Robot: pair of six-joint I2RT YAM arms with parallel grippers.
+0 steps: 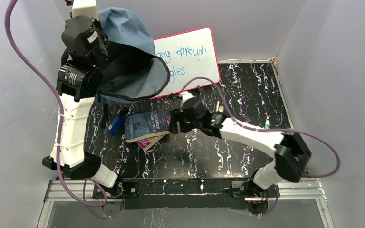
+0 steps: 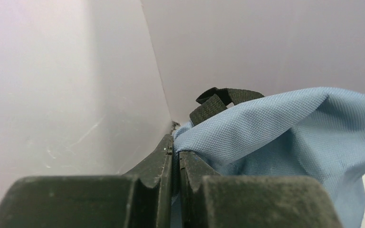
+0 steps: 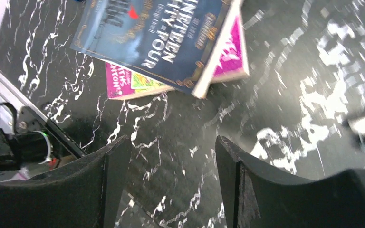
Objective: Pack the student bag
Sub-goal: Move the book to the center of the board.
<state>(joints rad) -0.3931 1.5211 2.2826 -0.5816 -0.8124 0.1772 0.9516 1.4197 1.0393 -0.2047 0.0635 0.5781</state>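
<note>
Grey panels wall in a black desk (image 1: 247, 95) veined with white marble streaks. At its far left corner the student bag (image 1: 128, 33), a floppy grey-blue fabric backpack, is held up with its dark mouth gaping toward the middle of the desk. The left arm (image 1: 73, 123) does the holding: its jaws are clamped tight on a fold of the blue cloth, near a black webbing strap (image 2: 218, 102). A pink-framed whiteboard (image 1: 190, 57) with blue handwriting leans behind the bag. Just in front of the mouth lies a dark blue paperback (image 3: 157, 38), stacked askew on a magenta-covered book (image 3: 123, 83), with a small blue object (image 1: 116, 124) beside them. The right arm (image 1: 252, 133) hovers at the stack's right edge, jaws spread wide and gripping nothing.

Risks, as I judge them: the right jaws may catch only the top paperback and drag the lower book along, or pinch both and drop one. The thin fold in the left jaws could slip, letting the mouth sag shut.
</note>
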